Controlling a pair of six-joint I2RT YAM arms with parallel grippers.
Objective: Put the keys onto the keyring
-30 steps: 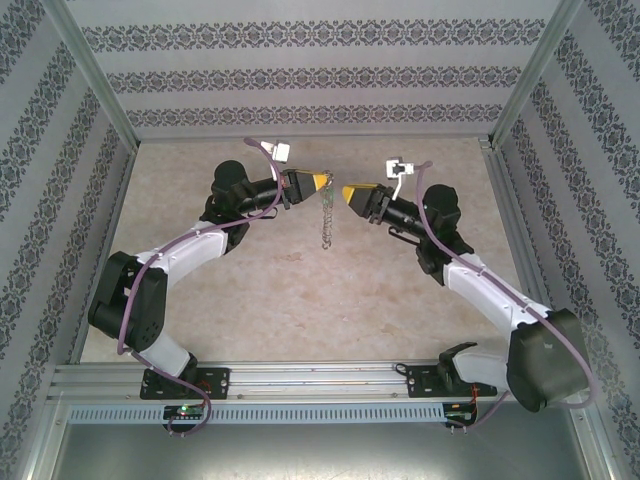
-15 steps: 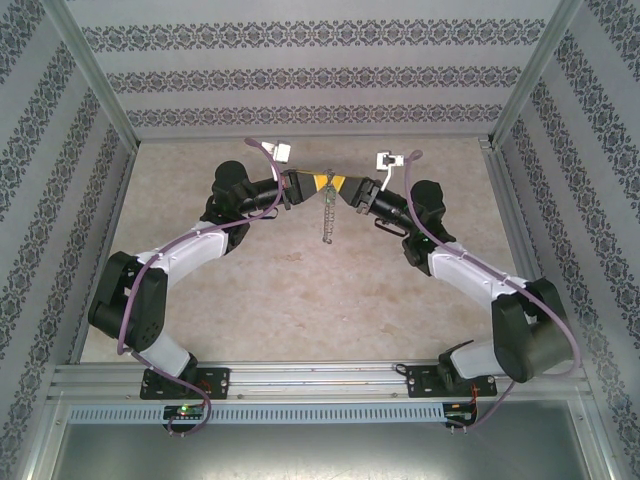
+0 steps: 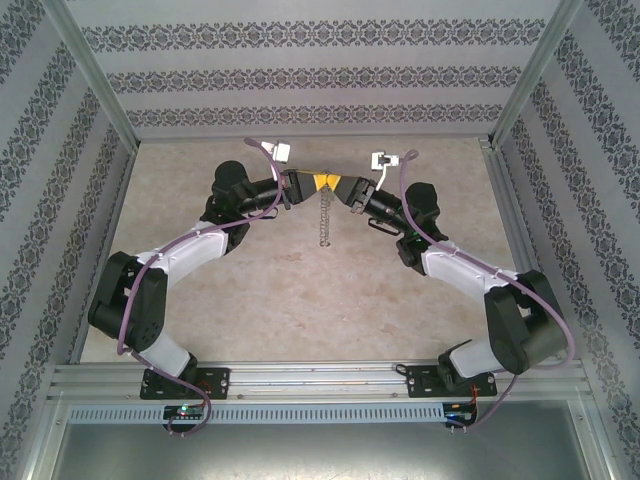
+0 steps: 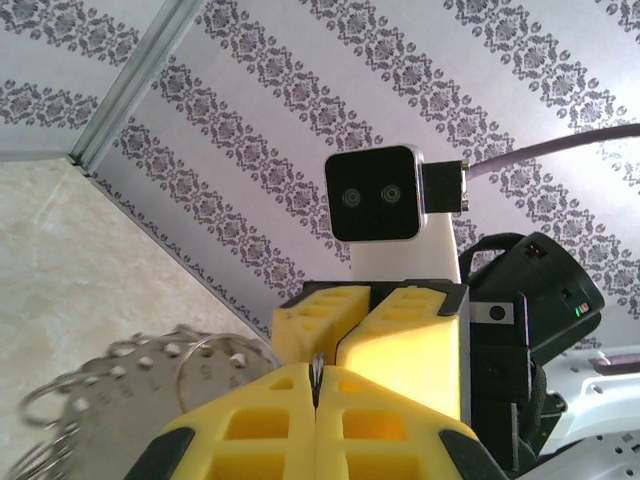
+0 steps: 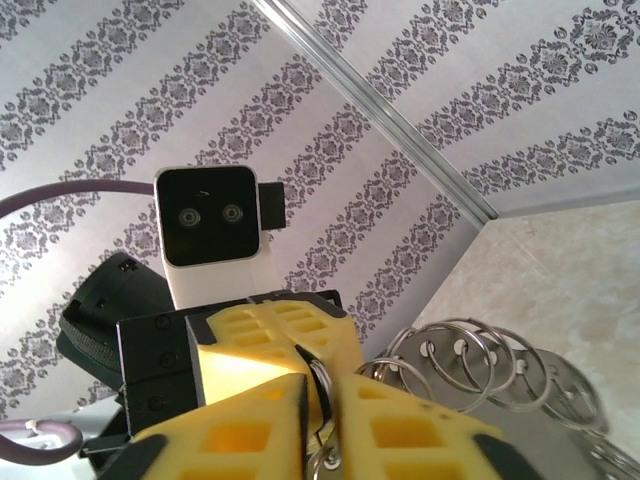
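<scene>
My tabletop (image 3: 300, 300) was a pale beige sheet (mottled rather like marble). Patterned walls (image 3: 320, 75) closed its far edge and both sides. A grey metal rail (image 3: 320, 378) ran along its near edge, with my left base (image 3: 185, 383) and right base (image 3: 440, 380) bolted there. Whether the low end of the hanging keyring (image 3: 325, 222) touched it, I couldn't tell.

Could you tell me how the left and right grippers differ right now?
The left gripper points in from the left, its jaws pressed flush. The right gripper points in from the right, with a wire loop of the keyring showing in its slit. Both are yellow-fingered, meeting tip to tip.
</scene>
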